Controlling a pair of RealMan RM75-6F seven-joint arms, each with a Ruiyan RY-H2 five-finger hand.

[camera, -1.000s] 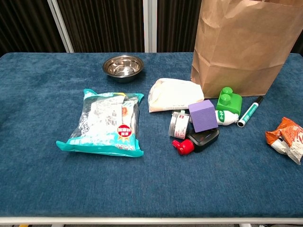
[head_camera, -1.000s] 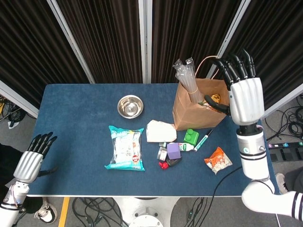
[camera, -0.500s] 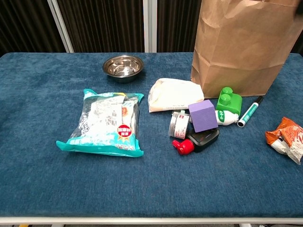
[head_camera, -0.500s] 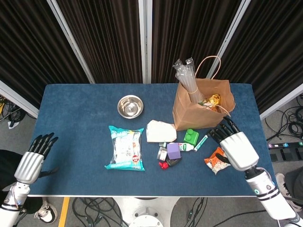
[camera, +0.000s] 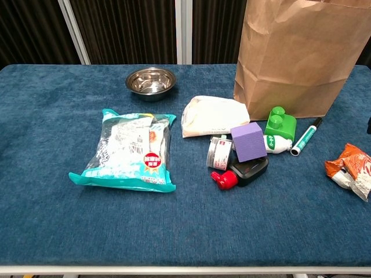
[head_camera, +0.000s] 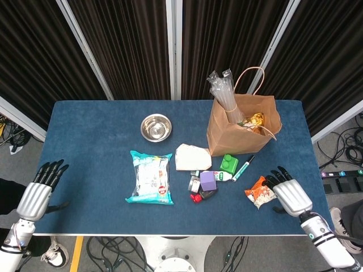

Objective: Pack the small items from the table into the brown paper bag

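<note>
one second earlier the right hand (head_camera: 292, 195) was raised by the mouth of the paper bag (head_camera: 241, 133); it had since come down to the table's (head_camera: 91, 122) near right edge, empty, fingers spread, just beside the orange snack packet (head_camera: 260, 192). that suggested one drop was done and the packet was next. the left hand (head_camera: 37, 195) hung off the near left corner, fingers extended, holding nothing. other small items lay clustered in front of the bag.
</note>
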